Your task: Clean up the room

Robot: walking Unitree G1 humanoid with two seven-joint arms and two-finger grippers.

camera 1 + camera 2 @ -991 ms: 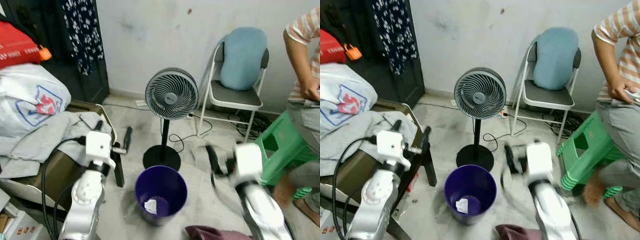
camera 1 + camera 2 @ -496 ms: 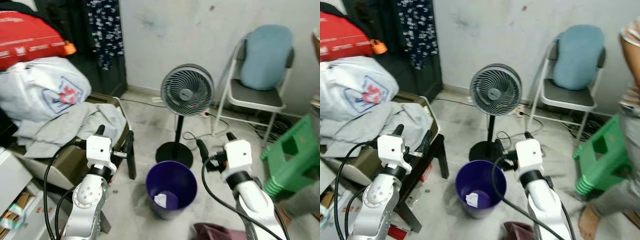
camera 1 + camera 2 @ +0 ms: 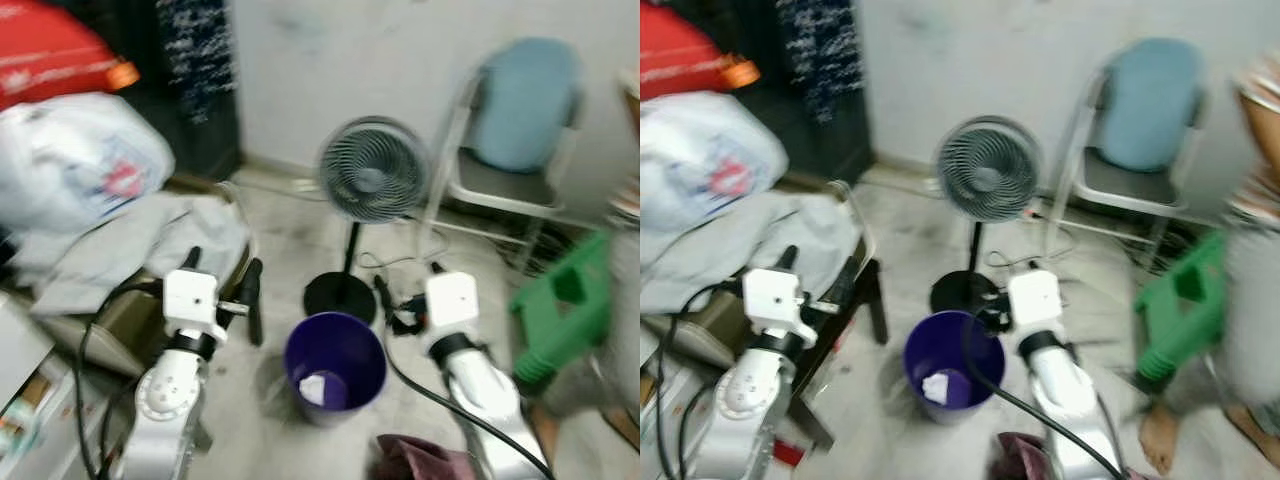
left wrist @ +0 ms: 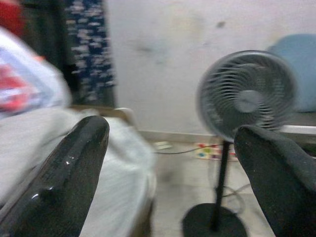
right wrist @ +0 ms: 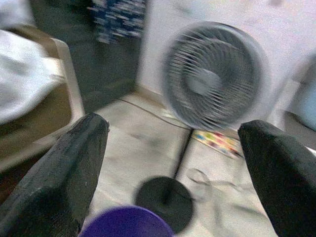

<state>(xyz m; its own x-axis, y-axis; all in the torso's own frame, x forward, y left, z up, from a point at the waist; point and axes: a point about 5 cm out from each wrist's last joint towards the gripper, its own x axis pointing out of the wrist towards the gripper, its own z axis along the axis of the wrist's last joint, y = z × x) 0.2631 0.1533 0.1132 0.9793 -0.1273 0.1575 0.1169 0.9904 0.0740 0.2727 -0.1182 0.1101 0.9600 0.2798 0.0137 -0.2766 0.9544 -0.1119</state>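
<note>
On the floor, centre: purple bin [image 3: 335, 365], white paper scrap [image 3: 311, 388] inside it.
Left claw [image 3: 222, 290]: at the bin's 9 o'clock, raised, fingers [image 4: 64, 173] wide apart, holding nothing.
Right claw [image 3: 405, 300]: at the bin's 2 o'clock, just beside its rim, fingers [image 5: 59, 173] spread, holding nothing.
Maroon cloth [image 3: 420, 458]: on the floor at the bin's 5 o'clock, below the right arm.
Fan [image 3: 369, 185]: standing at the bin's 12 o'clock.
Green stool [image 3: 562, 305]: at 3 o'clock.
Views: blurred.

left pincer [image 4: 168, 163]: raised, spread | right pincer [image 5: 173, 168]: raised, apparently spread
</note>
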